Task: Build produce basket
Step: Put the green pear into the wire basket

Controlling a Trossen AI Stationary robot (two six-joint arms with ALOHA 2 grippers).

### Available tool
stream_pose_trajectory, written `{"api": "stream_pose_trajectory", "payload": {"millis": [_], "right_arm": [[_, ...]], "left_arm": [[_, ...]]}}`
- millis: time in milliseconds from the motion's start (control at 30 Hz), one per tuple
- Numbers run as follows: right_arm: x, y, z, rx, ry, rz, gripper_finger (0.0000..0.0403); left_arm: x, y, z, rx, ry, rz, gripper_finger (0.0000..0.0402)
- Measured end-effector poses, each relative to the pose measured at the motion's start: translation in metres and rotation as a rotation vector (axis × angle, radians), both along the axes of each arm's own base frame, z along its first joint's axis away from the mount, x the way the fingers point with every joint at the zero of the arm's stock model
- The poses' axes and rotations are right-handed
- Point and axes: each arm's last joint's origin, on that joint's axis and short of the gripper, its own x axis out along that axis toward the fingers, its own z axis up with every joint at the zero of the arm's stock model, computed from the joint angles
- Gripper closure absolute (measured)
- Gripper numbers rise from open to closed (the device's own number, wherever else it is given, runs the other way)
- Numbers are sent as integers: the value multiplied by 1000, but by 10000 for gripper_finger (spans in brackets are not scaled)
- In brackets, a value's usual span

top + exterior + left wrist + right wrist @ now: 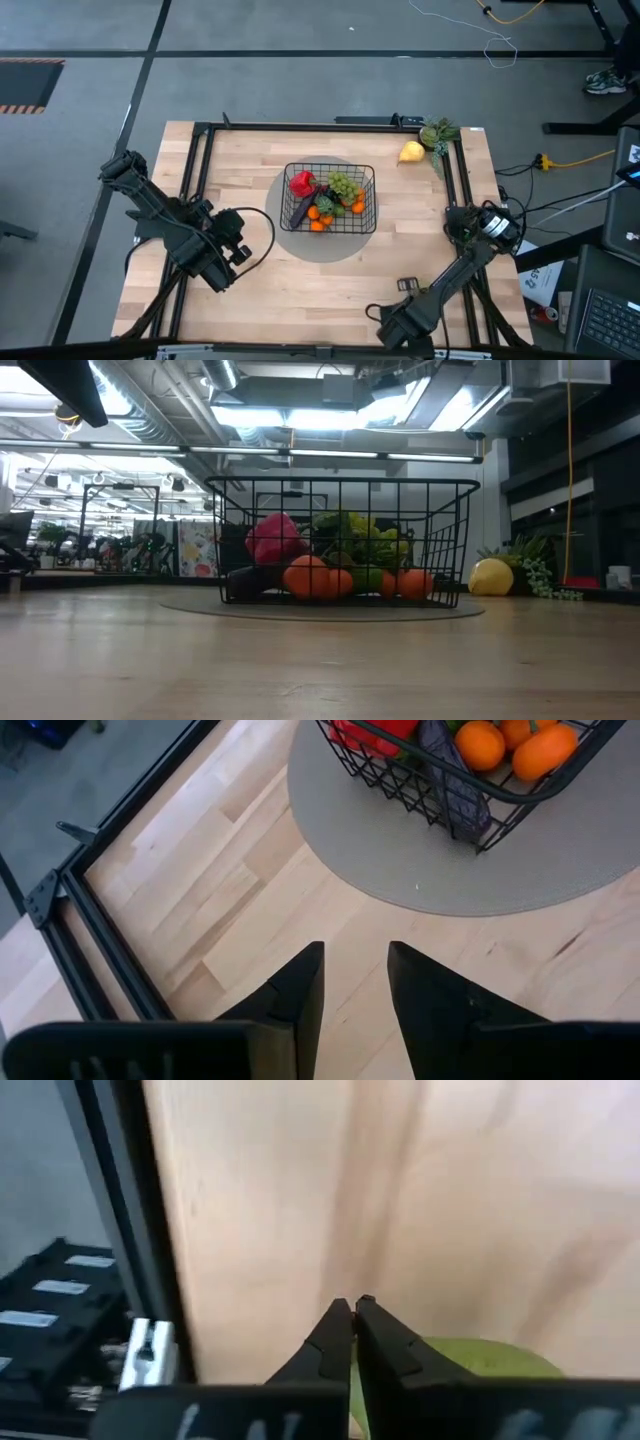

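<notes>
Right gripper (352, 1312) is moving near the table's front edge, right of the middle, its two dark fingers pressed together tip to tip with a thin part of a yellow-green rounded thing (480, 1358) caught between them, and I cannot tell what it is. My left gripper (355, 982) hangs over bare wood at the left side of the table, its fingers parted by a narrow gap and holding nothing, pointed toward the basket.

At the table's middle I see the black wire-mesh rectangular basket (362, 172), standing on a round grey mat (290, 240). Inside it lie a red toy pepper (301, 183), a bunch of green toy grapes (342, 184), a dark purple toy eggplant (452, 782) against the wire wall, and several small toy oranges (318, 218) along the side nearest the arms.

Well apart from the basket, near the far right corner, a yellow toy pear (411, 152) lies on the light wooden table (250, 280), just beside a leafy green sprig (438, 133). A black metal frame (195, 160) runs round the tabletop.
</notes>
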Motion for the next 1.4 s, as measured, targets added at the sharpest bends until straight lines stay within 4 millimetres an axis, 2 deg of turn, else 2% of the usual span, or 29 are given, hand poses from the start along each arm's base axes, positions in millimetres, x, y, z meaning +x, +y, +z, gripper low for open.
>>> {"api": "stream_pose_trajectory", "payload": {"millis": [133, 267, 433, 567, 700, 900, 1033, 1233, 1400], "right_arm": [[21, -11, 31, -102, -131, 107, 401], [48, -25, 67, -264, -359, 212, 402], [81, -51, 106, -452, -578, 289, 403], [105, -87, 130, -516, -622, 310, 403], [122, -135, 150, -493, -610, 252, 403], [138, -200, 153, -202, -535, 153, 403], [145, -230, 152, -166, -546, 68, 401], [149, -262, 150, -186, -536, -22, 371], [149, -276, 150, -152, -532, -41, 307]], "left_arm": [[0, 0, 0, 1, 1, -2, 292], [0, 0, 0, 4, 2, -4, 292], [0, 0, 0, 5, 2, -4, 292], [0, 0, 0, 6, 4, -5, 292], [-1, 1, 0, 14, 11, -5, 292], [-1, 1, 0, 16, 12, -6, 292], [-1, 1, 0, 17, 13, -6, 292], [-1, 1, 0, 17, 13, -6, 292], [-1, 1, 0, 16, 12, -5, 292]]}}
